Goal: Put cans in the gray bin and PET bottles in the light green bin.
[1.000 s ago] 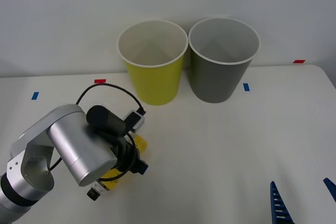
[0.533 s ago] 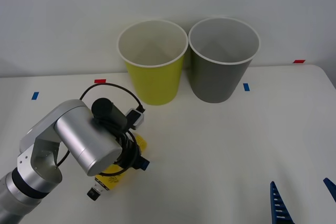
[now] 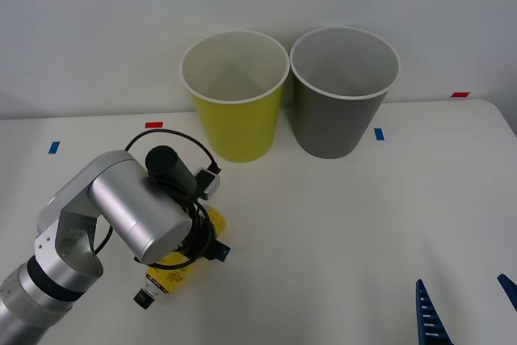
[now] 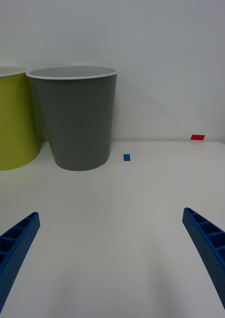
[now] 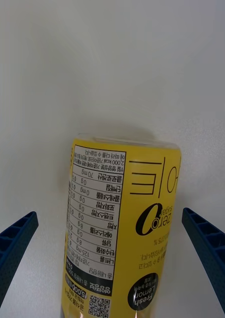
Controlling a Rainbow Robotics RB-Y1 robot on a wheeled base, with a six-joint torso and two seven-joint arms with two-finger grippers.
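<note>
**Left hand straddles the bottle**

While my left hand (image 5: 112, 258) hangs spread open around the small yellow-labelled plastic bottle (image 5: 119, 228) lying on the white worktop (image 3: 339, 224), my right hand (image 4: 112, 258) waits open, well away from the round dark gray plastic bin (image 4: 75, 119).

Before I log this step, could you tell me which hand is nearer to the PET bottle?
Left. The left hand is open astride the PET bottle lying on the table; the right hand sits open at the table's near right, well away.
</note>
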